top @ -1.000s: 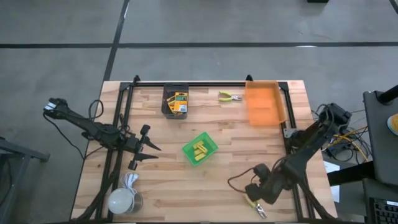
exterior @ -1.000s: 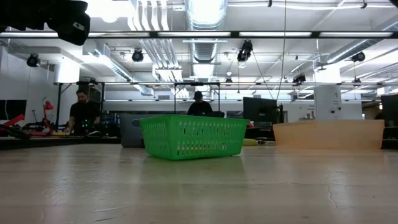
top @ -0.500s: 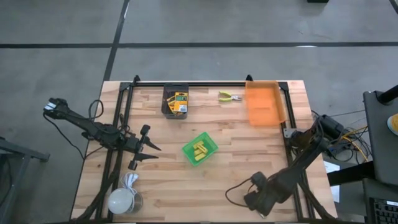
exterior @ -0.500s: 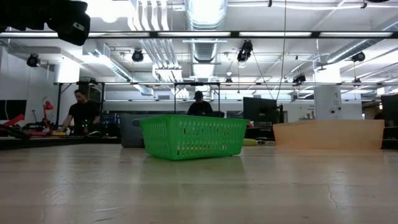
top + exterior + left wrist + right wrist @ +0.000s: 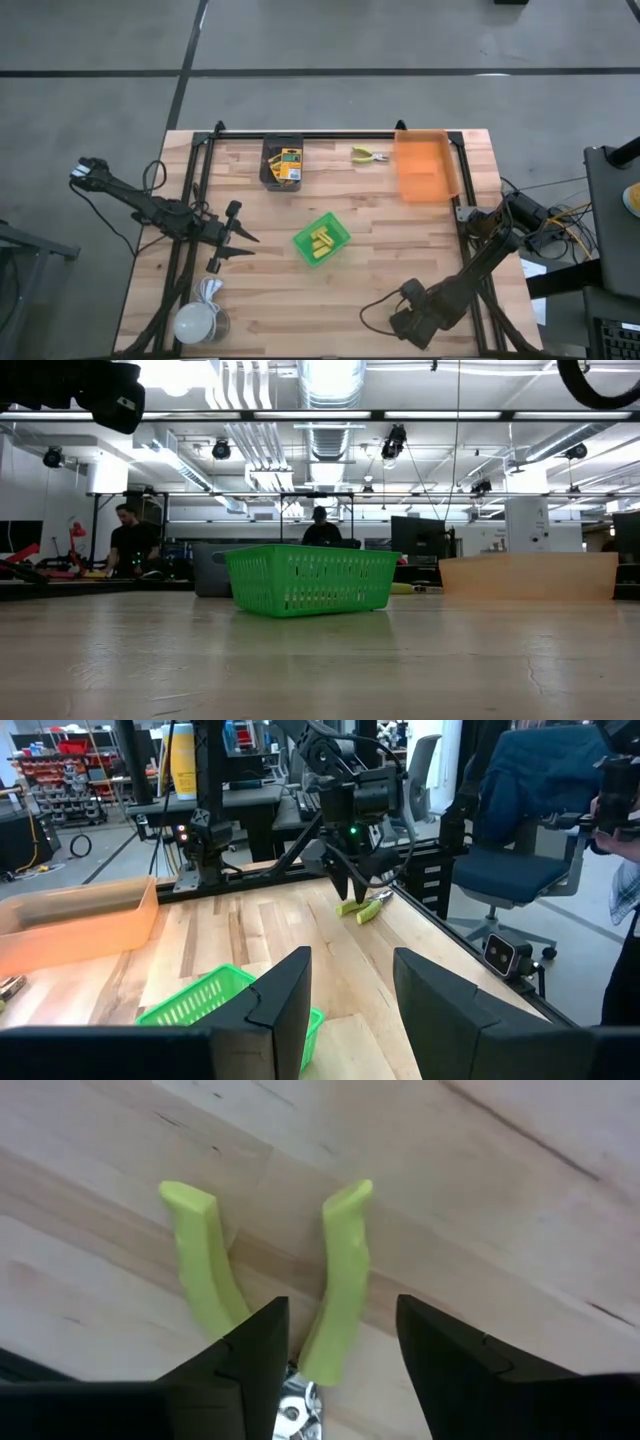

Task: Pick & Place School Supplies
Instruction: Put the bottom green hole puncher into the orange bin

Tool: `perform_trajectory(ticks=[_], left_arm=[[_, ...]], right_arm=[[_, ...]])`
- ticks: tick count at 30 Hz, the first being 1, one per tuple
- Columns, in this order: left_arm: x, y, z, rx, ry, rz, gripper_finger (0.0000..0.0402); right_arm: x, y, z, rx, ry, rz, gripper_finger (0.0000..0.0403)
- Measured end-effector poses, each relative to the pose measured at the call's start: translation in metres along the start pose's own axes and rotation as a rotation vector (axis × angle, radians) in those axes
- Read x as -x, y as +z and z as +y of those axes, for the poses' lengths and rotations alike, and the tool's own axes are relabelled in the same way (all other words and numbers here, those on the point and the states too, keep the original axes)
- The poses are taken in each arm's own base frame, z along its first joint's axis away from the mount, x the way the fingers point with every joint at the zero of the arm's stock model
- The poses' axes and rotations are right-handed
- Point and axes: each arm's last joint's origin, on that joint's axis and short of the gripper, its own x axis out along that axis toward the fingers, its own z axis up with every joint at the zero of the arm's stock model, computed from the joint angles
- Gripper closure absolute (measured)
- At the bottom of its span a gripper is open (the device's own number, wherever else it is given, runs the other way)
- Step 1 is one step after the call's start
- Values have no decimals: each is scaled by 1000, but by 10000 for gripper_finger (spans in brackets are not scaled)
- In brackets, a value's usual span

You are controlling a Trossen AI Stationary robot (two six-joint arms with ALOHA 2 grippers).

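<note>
Pliers under right pincer, near tabletop edge

High: right pincer (image 5: 415, 325) low at near-right tabletop (image 5: 380, 250); green bin (image 5: 321, 239) mid, orange bin (image 5: 424, 166) far.
Left wrist: left pincer (image 5: 350, 1005) parted, empty.
Right wrist: fingers (image 5: 250, 1350) astride one handle of the pliers (image 5: 270, 1285), not clamped.

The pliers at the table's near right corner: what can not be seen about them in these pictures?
- High view: pliers hidden under the right gripper.
- Right wrist view: only the yellow-green handles and part of the metal head show, so contact is unclear.
- Left wrist view: pliers too small for detail.
</note>
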Motion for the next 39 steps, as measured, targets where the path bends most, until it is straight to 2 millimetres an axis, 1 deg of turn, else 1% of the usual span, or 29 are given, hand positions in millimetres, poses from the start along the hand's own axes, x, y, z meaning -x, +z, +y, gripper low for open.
perform_trajectory(ticks=[5,15,21,25,31,39], left_arm=[[0,0,0,0,0,2,252],[0,0,0,-1,0,3,252],[0,0,0,-1,0,3,252],[0,0,0,-1,0,4,252],[0,0,0,-1,0,4,252],[0,0,0,-1,0,4,252]], right_arm=[[-6,-1,2,0,2,1,233],[-8,0,1,-2,-7,-3,267],[-9,0,0,1,-10,-4,298],[-9,-1,1,36,-1,20,324],[-10,0,0,39,-7,24,361],[-10,0,0,43,-8,24,364]])
